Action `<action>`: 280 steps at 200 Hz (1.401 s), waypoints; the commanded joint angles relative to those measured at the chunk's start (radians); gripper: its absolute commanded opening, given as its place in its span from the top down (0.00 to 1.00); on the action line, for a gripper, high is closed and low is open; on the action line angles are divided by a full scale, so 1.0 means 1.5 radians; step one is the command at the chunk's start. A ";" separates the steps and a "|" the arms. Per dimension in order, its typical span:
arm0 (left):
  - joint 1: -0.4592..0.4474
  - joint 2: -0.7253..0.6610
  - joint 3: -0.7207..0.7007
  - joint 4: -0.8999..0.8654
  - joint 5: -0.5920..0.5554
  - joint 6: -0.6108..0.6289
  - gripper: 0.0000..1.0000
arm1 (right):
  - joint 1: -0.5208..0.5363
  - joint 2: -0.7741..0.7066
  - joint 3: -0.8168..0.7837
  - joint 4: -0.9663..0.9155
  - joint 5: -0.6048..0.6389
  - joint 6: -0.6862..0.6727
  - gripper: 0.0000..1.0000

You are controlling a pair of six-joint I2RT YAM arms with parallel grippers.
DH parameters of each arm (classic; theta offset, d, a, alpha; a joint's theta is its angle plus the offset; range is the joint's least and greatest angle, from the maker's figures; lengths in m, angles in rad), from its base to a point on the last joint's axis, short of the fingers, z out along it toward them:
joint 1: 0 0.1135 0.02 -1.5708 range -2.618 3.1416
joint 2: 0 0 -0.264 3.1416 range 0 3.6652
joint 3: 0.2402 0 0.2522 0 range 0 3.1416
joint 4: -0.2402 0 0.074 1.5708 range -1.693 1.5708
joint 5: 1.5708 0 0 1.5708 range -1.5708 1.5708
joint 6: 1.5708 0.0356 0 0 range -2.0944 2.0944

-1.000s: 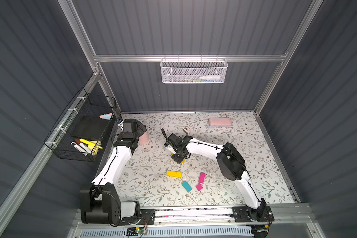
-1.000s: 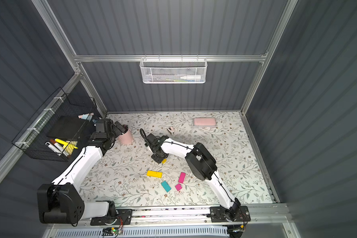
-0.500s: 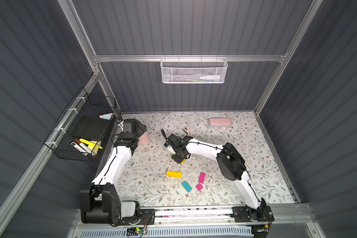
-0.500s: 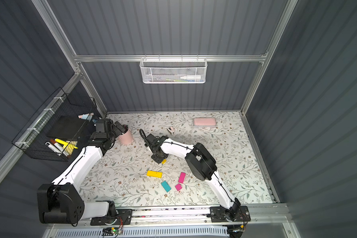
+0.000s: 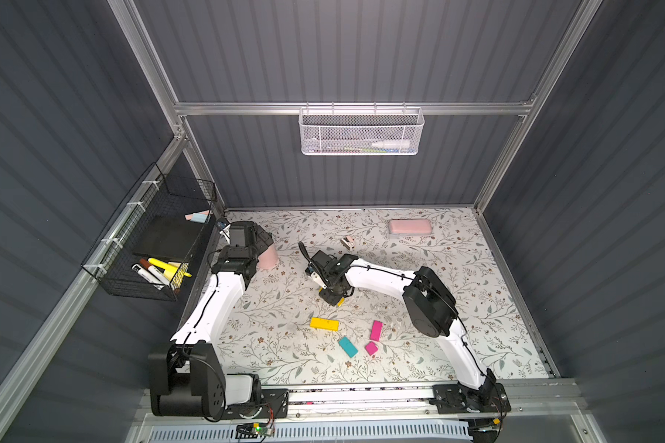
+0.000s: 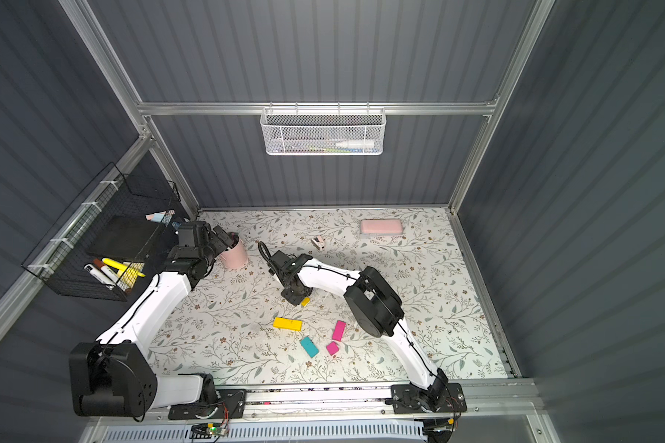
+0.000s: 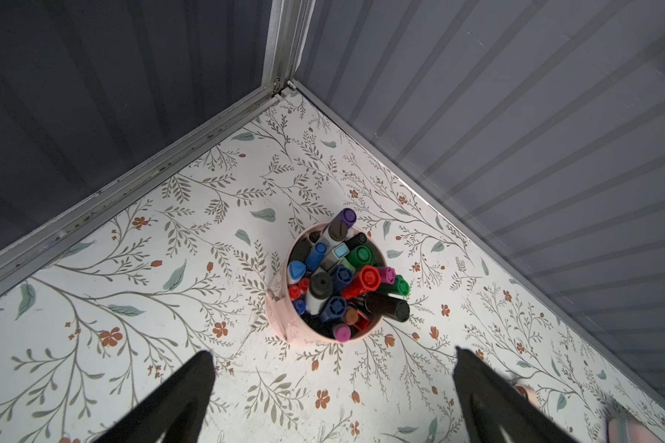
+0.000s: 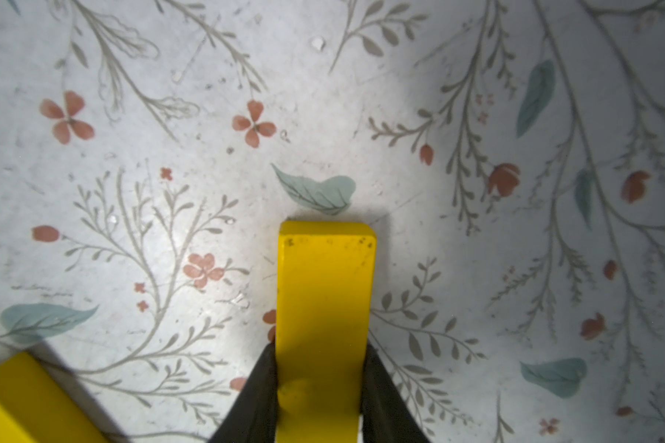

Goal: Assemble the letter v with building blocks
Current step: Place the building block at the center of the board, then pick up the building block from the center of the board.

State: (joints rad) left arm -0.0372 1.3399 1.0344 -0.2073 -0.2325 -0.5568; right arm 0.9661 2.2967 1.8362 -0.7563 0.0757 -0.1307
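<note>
My right gripper [image 8: 319, 356] is shut on one end of a long yellow block [image 8: 325, 307], low over the floral mat; in a top view only a yellow tip [image 5: 340, 302] shows under the gripper [image 5: 333, 296]. A second long yellow block [image 5: 324, 323], a teal block [image 5: 348, 346], a long magenta block [image 5: 376, 330] and a short magenta block [image 5: 371, 348] lie apart nearer the front. No letter v shows. My left gripper [image 7: 333, 356] hangs open and empty at the back left.
A pink cup of markers [image 7: 331, 284] stands under the left gripper by the corner. A pale pink case [image 5: 410, 227] and a small clip-like item [image 5: 347, 241] lie near the back wall. A black wire basket [image 5: 154, 245] hangs on the left wall.
Both arms stay where they were. The right gripper remains low over the yellow block at the same spot.
</note>
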 commanded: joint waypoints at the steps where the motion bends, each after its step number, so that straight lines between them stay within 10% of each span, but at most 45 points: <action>1: 0.004 -0.022 -0.009 -0.009 -0.012 0.000 0.00 | 0.009 -0.017 -0.012 -0.032 0.001 0.001 0.71; 165: 0.004 -0.023 -0.009 -0.009 -0.016 0.001 0.01 | 0.014 -0.189 -0.098 -0.038 0.031 0.033 0.02; 280: 0.006 -0.036 -0.015 -0.007 -0.020 -0.002 0.01 | 0.168 -0.341 -0.322 -0.030 0.042 0.225 0.03</action>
State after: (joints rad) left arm -0.0372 1.3243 1.0290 -0.2073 -0.2375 -0.5571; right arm 1.1683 1.7809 1.3743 -0.7940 0.1230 0.0948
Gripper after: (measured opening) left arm 0.994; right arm 0.979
